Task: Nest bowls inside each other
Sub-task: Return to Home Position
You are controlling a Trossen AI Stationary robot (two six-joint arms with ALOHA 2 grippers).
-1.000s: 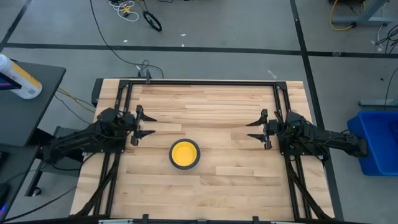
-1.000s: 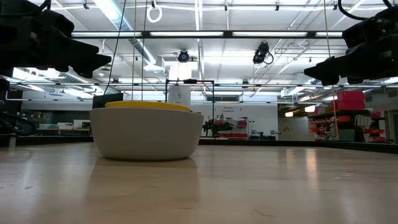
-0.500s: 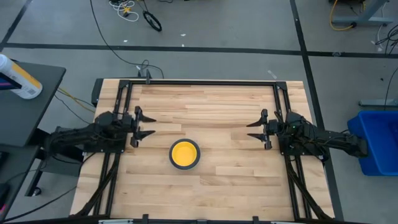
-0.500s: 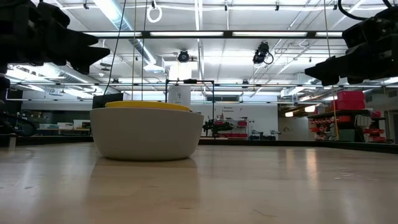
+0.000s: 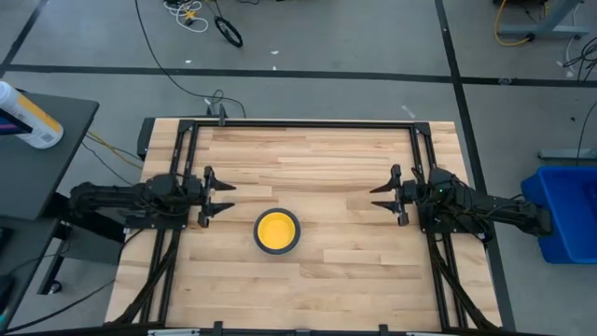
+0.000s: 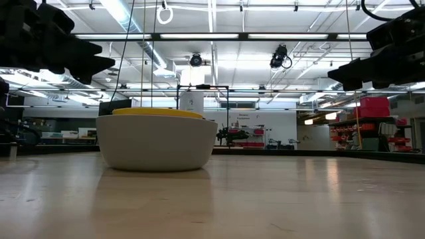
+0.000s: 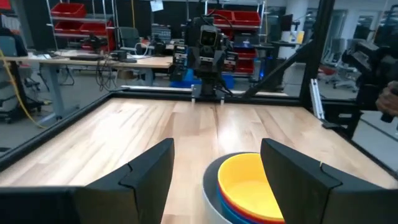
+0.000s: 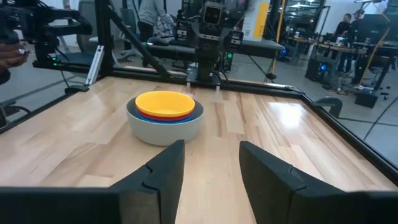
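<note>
Table under me: a light wooden plank tabletop, pale boards running side to side between my two arms. A black metal frame rail sits along the far edge and down both sides. Only one thing rests directly on the wood: a large grey round plastic bowl. It is upright, flat on its base, near the middle and a little to my left of centre, well apart from every rail. A small yellow plastic bowl sits nested inside, its rim just above the grey one.

No lettering, label or number here is clear enough to read.
</note>
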